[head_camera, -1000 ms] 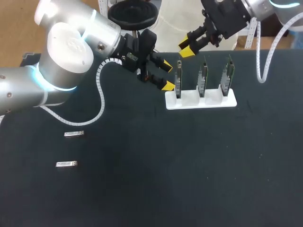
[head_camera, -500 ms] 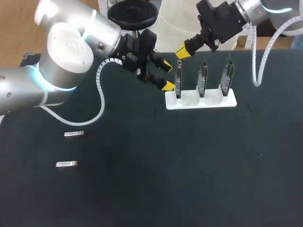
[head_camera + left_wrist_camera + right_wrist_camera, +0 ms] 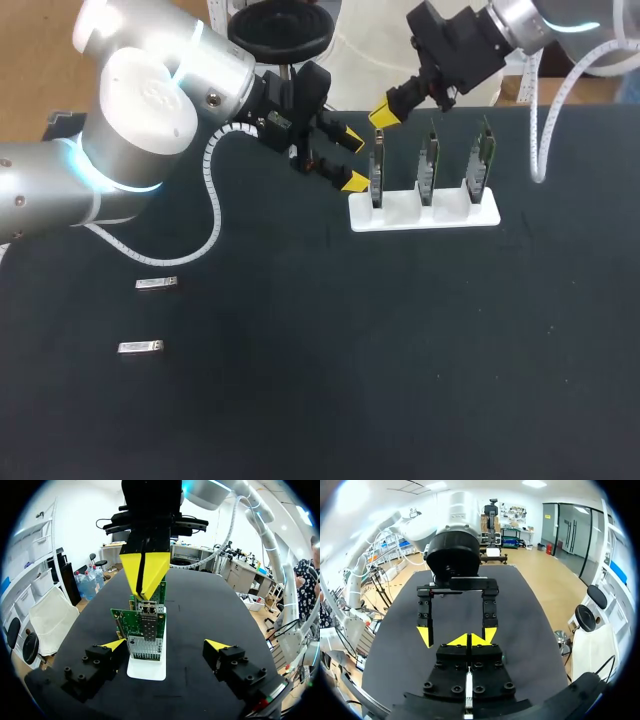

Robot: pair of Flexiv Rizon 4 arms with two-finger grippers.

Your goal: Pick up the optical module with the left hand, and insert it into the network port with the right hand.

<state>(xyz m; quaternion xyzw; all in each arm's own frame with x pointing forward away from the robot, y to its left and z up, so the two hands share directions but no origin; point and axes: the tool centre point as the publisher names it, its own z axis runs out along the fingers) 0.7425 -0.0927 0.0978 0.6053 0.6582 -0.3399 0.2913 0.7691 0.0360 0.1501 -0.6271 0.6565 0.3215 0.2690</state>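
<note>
Nearest on the dark surface (image 3: 400, 350), off to the left, lie two small silver modules, one (image 3: 139, 347) closer and the other (image 3: 156, 284) just behind it. They are flat, apart from each other, and well away from both grippers.

Farther back, the left arm comes in from the left. The left gripper (image 3: 352, 162) is released, its yellow tips spread wide with nothing between them. It hangs just beside the left end of a white rack (image 3: 425, 212). In the left wrist view the spread tips of this gripper (image 3: 166, 647) stand to either side of the rack's near end.

The rack holds three green circuit boards upright in a row: the left board (image 3: 377, 172), the middle board (image 3: 428, 165) and the right board (image 3: 481, 160). The left wrist view shows the closest board (image 3: 142, 625) carrying a metal port (image 3: 148, 614) near its top edge.

Farthest back, the right arm comes in from the upper right. The right gripper (image 3: 380, 115) is clenched, its yellow tips pressed together. It sits just above the left board, pointing down at it. From the left wrist this gripper (image 3: 145, 577) hangs right over the port. Whether it pinches anything cannot be told.
</note>
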